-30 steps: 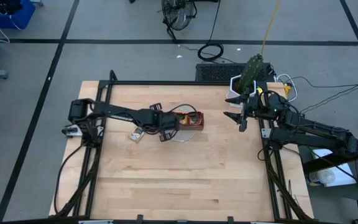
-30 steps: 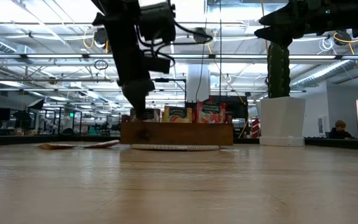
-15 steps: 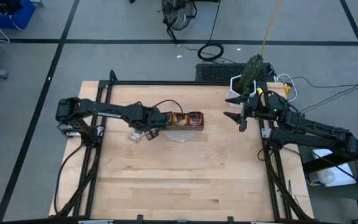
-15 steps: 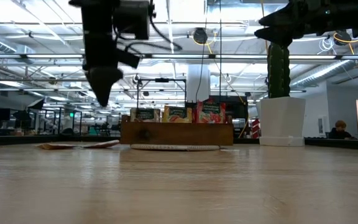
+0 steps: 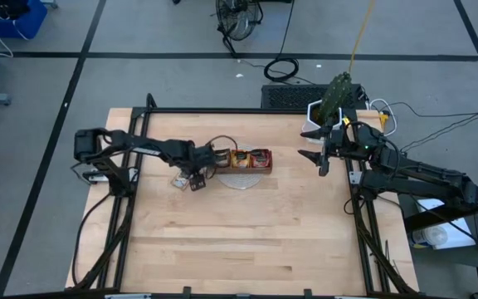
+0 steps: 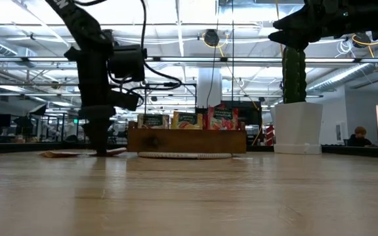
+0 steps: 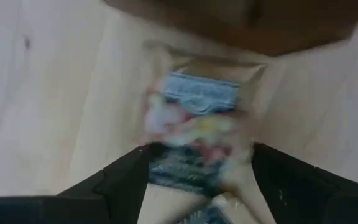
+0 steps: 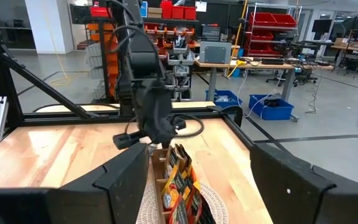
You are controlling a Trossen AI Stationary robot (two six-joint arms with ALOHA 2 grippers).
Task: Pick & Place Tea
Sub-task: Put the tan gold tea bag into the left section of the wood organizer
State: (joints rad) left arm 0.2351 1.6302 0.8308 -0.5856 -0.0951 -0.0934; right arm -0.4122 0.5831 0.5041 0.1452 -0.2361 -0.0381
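Since the earlier frame I am swinging my left arm away from the wooden tray (image 5: 241, 159) and dropping it to the table (image 5: 247, 232), so my left gripper (image 5: 194, 180) is now coming down over a loose tea sachet (image 7: 194, 134) lying just beside the tray's end. My fingers (image 7: 120, 180) are spread wide, straddling that pale sachet with the dark label, and nothing is held yet. My right arm is waiting near the potted cactus (image 5: 332, 100) at the table's far corner, its gripper (image 5: 312, 144) standing open. The tray is already carrying upright sachets (image 6: 188, 120) in its compartments, so the sorting looks partly done; I judge at least this one, and more flat ones (image 6: 77, 153) nearby, are left.
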